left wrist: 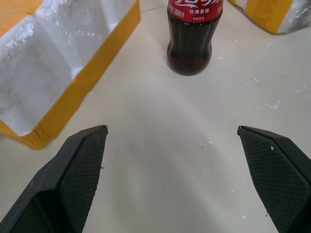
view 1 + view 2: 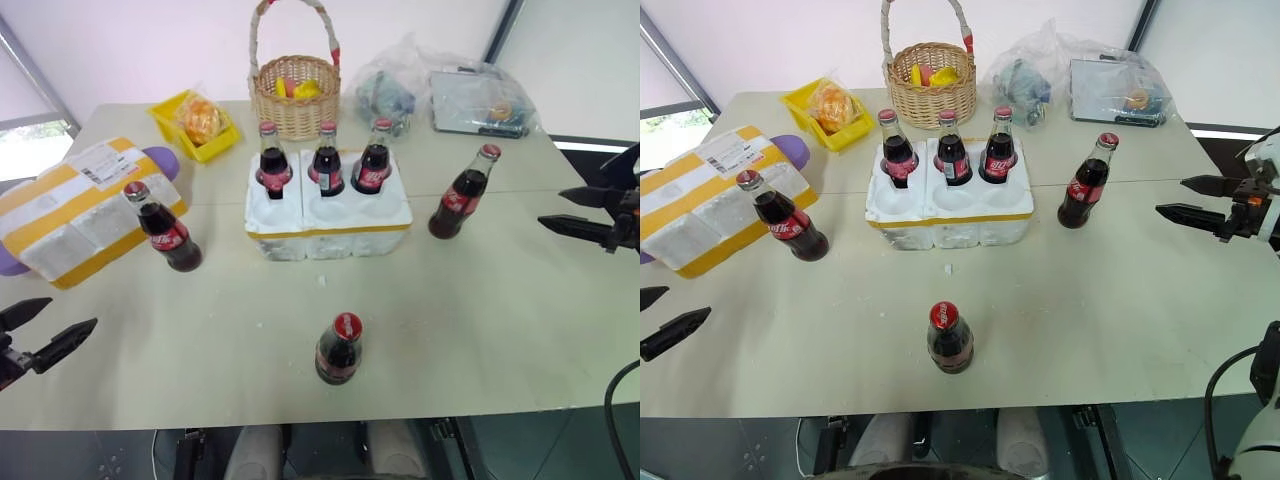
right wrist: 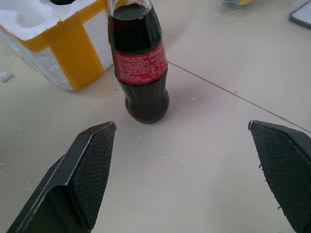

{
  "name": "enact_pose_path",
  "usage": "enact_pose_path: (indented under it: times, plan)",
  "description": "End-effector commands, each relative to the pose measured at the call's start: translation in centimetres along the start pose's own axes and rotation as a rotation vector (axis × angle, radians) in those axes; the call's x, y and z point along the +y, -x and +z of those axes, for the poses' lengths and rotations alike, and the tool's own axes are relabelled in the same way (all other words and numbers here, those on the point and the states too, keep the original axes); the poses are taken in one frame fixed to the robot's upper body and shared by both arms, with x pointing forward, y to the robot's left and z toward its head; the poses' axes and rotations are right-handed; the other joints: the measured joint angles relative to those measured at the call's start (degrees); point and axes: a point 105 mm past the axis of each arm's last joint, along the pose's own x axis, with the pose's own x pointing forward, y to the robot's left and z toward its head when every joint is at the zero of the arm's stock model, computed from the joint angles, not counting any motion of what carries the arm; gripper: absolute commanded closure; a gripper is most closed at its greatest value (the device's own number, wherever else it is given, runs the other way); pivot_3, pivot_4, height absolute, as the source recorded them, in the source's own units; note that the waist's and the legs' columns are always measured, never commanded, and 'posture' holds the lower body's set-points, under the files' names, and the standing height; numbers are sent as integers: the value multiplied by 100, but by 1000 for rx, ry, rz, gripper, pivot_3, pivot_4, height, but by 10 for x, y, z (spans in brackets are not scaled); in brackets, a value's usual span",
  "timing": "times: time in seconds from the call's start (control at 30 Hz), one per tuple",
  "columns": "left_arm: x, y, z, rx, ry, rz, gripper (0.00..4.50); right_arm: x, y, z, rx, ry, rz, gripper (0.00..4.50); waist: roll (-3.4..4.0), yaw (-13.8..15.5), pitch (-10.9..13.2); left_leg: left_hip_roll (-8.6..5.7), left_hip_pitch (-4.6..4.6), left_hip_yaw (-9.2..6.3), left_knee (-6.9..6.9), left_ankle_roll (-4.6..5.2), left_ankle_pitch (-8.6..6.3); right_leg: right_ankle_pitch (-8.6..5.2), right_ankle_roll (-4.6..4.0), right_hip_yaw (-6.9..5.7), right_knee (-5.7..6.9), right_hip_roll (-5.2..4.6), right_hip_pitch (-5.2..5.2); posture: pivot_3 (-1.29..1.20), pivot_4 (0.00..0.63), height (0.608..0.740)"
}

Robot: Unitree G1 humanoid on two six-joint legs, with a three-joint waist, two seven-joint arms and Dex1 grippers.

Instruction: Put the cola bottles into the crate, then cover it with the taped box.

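Three bottles fill the crate's back wells; three wait on the desk. Both tools, left and right, gape empty, each facing a bottle. Box lies left.

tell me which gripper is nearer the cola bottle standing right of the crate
Right. The right gripper sits beside that cola bottle, jaws open toward it. The left gripper is across the table, beyond the crate.
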Motion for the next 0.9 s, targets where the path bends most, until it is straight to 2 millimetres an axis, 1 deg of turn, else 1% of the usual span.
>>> enact_pose_path:
  times: [0.03,0.2,0.37,0.5,0.6,0.63,0.7,0.8,0.87,0.9]
  plan:
    - [-2,2,18,-64,-38,-12,28,-3,8,18,-34,57,-17,0,0,0,0,0,0,0,2,0,0,0,0,0,1,0,0,0,150,738]
    - [-8,-3,27,-97,-21,-65,28,-1,14,34,-61,65,15,0,3,-1,1,0,0,0,7,0,0,0,0,0,4,0,2,0,150,738]
    - [-12,-15,42,-127,-46,-127,28,14,16,55,-82,79,119,0,4,7,1,1,1,-1,8,0,0,0,0,0,6,2,3,0,150,738]
    - [-12,-33,51,-140,-67,-163,28,40,17,77,-110,78,240,0,8,17,2,1,1,-4,9,0,0,0,1,0,8,2,4,0,150,738]
    - [-10,-51,57,-152,-84,-186,28,68,20,98,-155,88,365,0,15,24,4,2,1,-5,9,0,0,0,1,0,10,4,4,0,150,738]
    - [-9,-55,58,-155,-86,-191,28,74,20,102,-162,92,391,0,16,21,4,2,1,-5,9,1,0,0,1,0,14,4,3,0,150,738]
    - [-7,-63,59,-157,-89,-197,28,83,20,107,-167,108,427,0,14,6,5,5,2,-4,12,1,0,0,1,0,16,8,3,0,150,738]
    - [-5,-74,60,-156,-95,-202,28,91,19,108,-166,133,456,0,13,16,6,6,2,-4,13,1,0,1,2,0,17,11,1,0,150,738]
    - [1,-88,61,-170,-77,-182,28,97,18,109,-174,146,475,0,14,29,5,5,1,-4,12,1,0,1,2,0,18,11,2,0,150,738]
    - [0,-97,62,-176,-72,-185,28,99,18,110,-183,147,481,0,13,46,6,5,2,-4,14,1,1,1,3,0,20,11,2,0,150,738]
